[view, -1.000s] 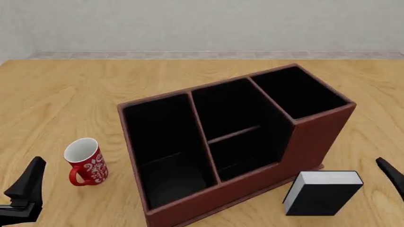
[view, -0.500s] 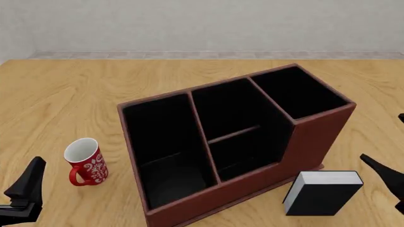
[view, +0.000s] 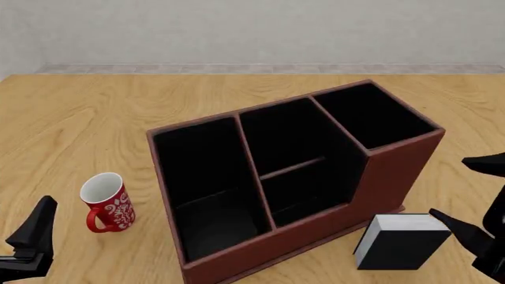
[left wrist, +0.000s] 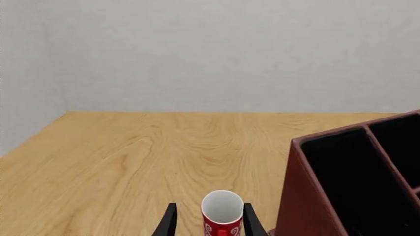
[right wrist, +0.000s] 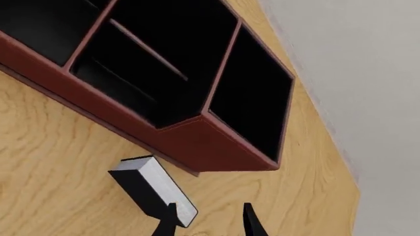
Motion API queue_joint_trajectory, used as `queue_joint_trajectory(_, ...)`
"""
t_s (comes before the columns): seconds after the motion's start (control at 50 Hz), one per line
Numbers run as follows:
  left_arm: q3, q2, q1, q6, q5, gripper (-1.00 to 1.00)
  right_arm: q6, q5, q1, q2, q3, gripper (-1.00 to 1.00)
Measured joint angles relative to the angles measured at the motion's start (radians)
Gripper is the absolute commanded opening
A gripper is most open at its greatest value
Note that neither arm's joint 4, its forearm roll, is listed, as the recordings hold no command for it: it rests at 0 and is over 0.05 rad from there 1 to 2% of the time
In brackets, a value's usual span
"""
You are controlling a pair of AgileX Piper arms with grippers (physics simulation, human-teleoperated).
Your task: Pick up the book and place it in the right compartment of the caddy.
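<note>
The book (view: 401, 242) stands on the table by the caddy's (view: 236, 260) front right corner, black cover toward me and white page edges up. In the right wrist view the book (right wrist: 152, 188) lies just ahead of one finger. My right gripper (view: 448, 186) is open at the table's right side, its lower fingertip close to the book's upper right corner and nothing between the fingers. The right compartment (view: 371, 115) is the small black-lined section behind the tallest wall, also seen in the wrist view (right wrist: 253, 105). My left gripper (view: 39, 225) stays open at the near left.
A red patterned mug (view: 106, 202) stands upright left of the caddy, ahead of the left gripper (left wrist: 208, 219) in its wrist view, where the mug (left wrist: 222, 216) sits beyond the fingertips. A pale wall runs behind the table's far edge.
The right gripper has come in from the right edge, leftward toward the book, both its fingers now showing. The left arm, mug, book and caddy have not moved.
</note>
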Motion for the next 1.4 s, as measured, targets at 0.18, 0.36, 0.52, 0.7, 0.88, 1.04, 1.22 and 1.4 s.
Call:
queue_joint_trajectory(0.18, 0.002, 0.002, 0.004, -0.001, -0.003, 1.00, 0.016, 0.026, 0.029, 0.006, 0.022, 1.00)
queue_joint_trajectory(0.36, 0.002, 0.001, 0.006, -0.001, -0.002, 1.00, 0.021, 0.037, 0.040, 0.007, 0.048, 1.00)
queue_joint_trajectory(0.52, 0.002, 0.001, 0.007, -0.002, -0.001, 1.00, 0.024, 0.029, 0.045, 0.018, 0.079, 1.00)
queue_joint_trajectory(0.7, 0.001, 0.001, 0.008, -0.002, -0.001, 1.00, 0.026, 0.024, 0.047, 0.025, 0.098, 1.00)
queue_joint_trajectory(0.88, 0.000, -0.001, 0.008, -0.001, 0.002, 1.00, 0.022, 0.023, 0.050, 0.038, 0.101, 1.00)
queue_joint_trajectory(1.04, 0.000, -0.002, 0.008, -0.001, 0.003, 1.00, -0.001, 0.041, 0.045, 0.062, 0.078, 1.00)
queue_joint_trajectory(1.22, -0.001, -0.003, 0.008, -0.001, 0.005, 1.00, -0.026, 0.079, 0.042, 0.107, 0.036, 1.00)
queue_joint_trajectory(1.4, -0.001, -0.004, 0.008, -0.001, 0.006, 1.00, -0.025, 0.136, 0.059, 0.154, -0.003, 1.00)
